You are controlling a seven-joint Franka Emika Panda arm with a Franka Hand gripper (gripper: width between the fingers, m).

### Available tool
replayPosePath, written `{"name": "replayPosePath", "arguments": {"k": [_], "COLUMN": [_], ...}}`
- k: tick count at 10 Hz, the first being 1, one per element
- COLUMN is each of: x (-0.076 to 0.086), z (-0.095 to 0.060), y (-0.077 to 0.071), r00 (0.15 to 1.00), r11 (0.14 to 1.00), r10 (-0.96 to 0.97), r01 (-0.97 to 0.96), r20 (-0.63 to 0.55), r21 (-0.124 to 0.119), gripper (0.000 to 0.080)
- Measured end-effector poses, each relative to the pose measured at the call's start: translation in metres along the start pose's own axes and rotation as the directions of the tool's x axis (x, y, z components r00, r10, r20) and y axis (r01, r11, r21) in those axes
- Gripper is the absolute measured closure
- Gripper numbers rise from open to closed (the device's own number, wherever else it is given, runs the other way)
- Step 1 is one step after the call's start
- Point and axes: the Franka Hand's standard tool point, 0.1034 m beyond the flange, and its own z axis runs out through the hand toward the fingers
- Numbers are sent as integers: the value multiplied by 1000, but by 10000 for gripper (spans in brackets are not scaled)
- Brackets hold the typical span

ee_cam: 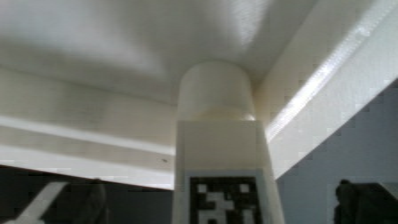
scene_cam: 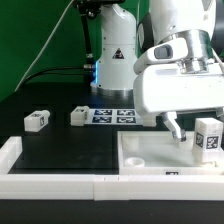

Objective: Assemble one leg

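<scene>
Two-finger gripper (scene_cam: 196,136) is open at the small white blocky plastic leg (scene_cam: 207,137) standing upright on the large white square plate (scene_cam: 150,150), near its corner.

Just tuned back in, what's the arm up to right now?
The Panda arm's gripper is open at a small white blocky plastic leg with a black-and-white tag, which stands upright on the large white square plate with round corner sockets. The wrist view shows the leg close against the plate's white surface. Three more white tagged legs lie on the black table, untouched.
</scene>
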Motion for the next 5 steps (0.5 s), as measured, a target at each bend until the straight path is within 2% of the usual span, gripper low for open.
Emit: {"name": "replayPosePath", "arguments": {"k": [3,4,5], "x": [16,19,16], "z": [-18,-20,-18], "y": [-2,-1,-4], "r00": [1000,1000,1000], "r11": [1000,1000,1000], "r10": [-2,-3,-4], "r01": [2,3,4], "r20": [-5,-10,21], "r21": [-1,-2,7], "gripper": [150,150,150]}}
